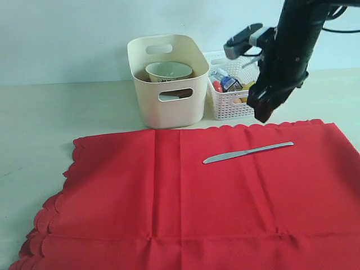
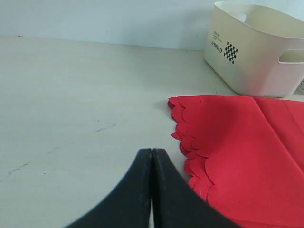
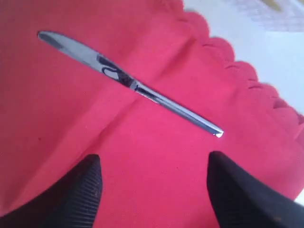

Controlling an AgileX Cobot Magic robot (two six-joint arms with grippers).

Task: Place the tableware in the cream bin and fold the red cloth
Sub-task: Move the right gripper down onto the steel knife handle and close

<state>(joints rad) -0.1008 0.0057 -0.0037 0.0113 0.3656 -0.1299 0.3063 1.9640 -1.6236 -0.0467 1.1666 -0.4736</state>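
Exterior view: silver knife point(image 1: 247, 152) lies on red cloth point(image 1: 140, 214), only tableware seen outside cream bin point(image 1: 169, 115); bowl point(image 1: 169, 70) already inside. Cloth flat, unfolded. Right gripper point(image 3: 154, 164) jaws apart, empty, above knife handle. Left gripper point(image 2: 151, 159) closed, empty, beside cloth edge.

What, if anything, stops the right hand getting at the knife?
Likely nothing, so yes: the right hand hangs open above the knife, which lies flat and alone on the red cloth.
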